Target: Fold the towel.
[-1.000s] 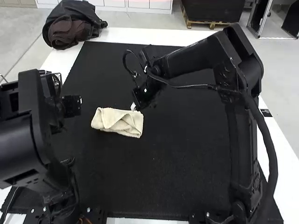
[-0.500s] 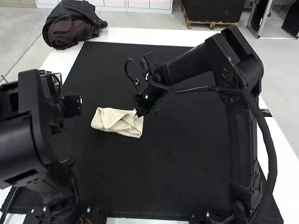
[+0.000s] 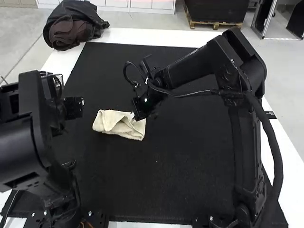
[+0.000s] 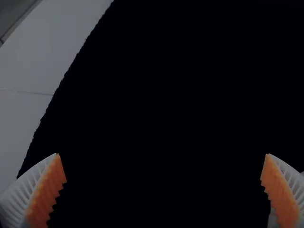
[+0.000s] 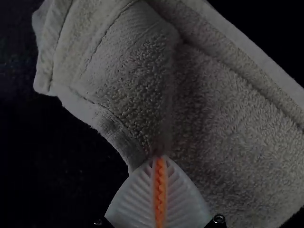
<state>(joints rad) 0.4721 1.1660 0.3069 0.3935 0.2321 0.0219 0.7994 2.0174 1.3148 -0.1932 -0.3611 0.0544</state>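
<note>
The cream towel (image 3: pixel 114 121) lies left of the mat's middle, folded into a small uneven bundle with a loose flap on top. At its right end, my right gripper (image 3: pixel 133 118) reaches down onto the cloth. In the right wrist view, the right gripper (image 5: pixel 160 159) is shut, its tips empty at the edge of a fold of the towel (image 5: pixel 223 109), where creases converge. Off to the towel's left is my left gripper (image 3: pixel 73 108), held apart from it. Seen from its own wrist, the left gripper (image 4: pixel 161 168) stands wide open over black mat.
A black mat (image 3: pixel 166 175) covers most of the white table (image 3: pixel 142 35). A dark bag (image 3: pixel 73 26) rests at the table's far left corner. The right arm (image 3: pixel 204 61) spans the mat's right half above the surface.
My right gripper has moved slightly left and down onto the towel, and the flap by its tips has not moved. The left arm has stayed still.
</note>
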